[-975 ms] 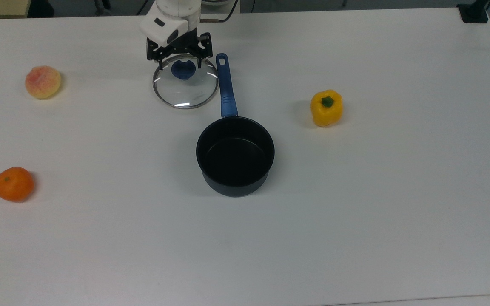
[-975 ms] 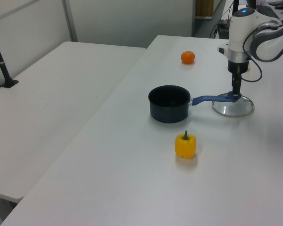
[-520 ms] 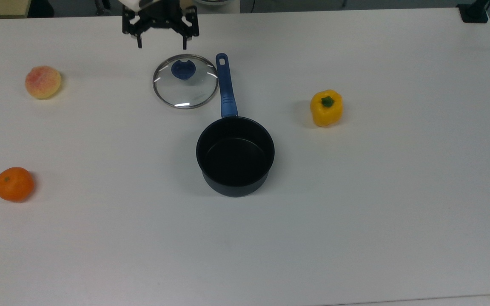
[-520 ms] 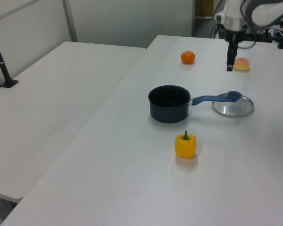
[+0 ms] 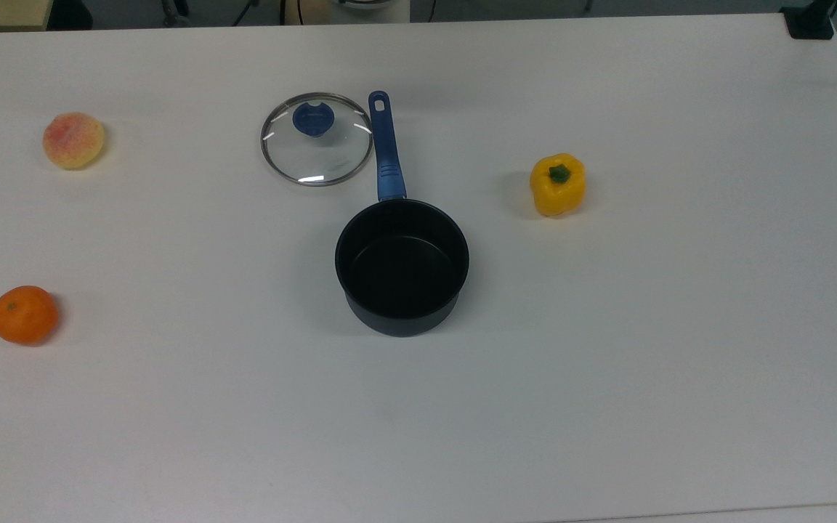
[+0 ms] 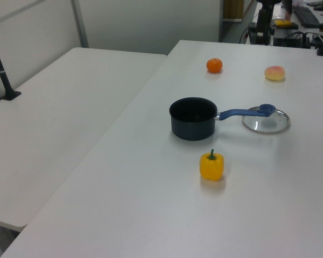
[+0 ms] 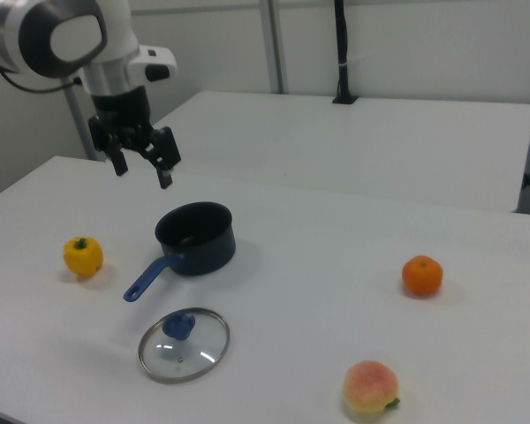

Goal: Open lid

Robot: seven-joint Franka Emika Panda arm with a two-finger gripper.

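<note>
Right view: the claw (image 7: 141,168), fingers apart and empty, has lifted well clear of the lid (image 7: 184,344). The lid lies flat on the bench (image 7: 336,291), just beside the saucepan (image 7: 194,238) handle, so the opening looks done.

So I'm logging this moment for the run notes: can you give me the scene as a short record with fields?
lid: flat on the table, off the pan, beside its handle
saucepan: open, nothing visible inside
gripper: raised in the air, fingers spread, holding nothing
yellow pepper: upright, at the top view's right of the pan
peach: at the top view's far left
orange: near the top view's left edge
</note>
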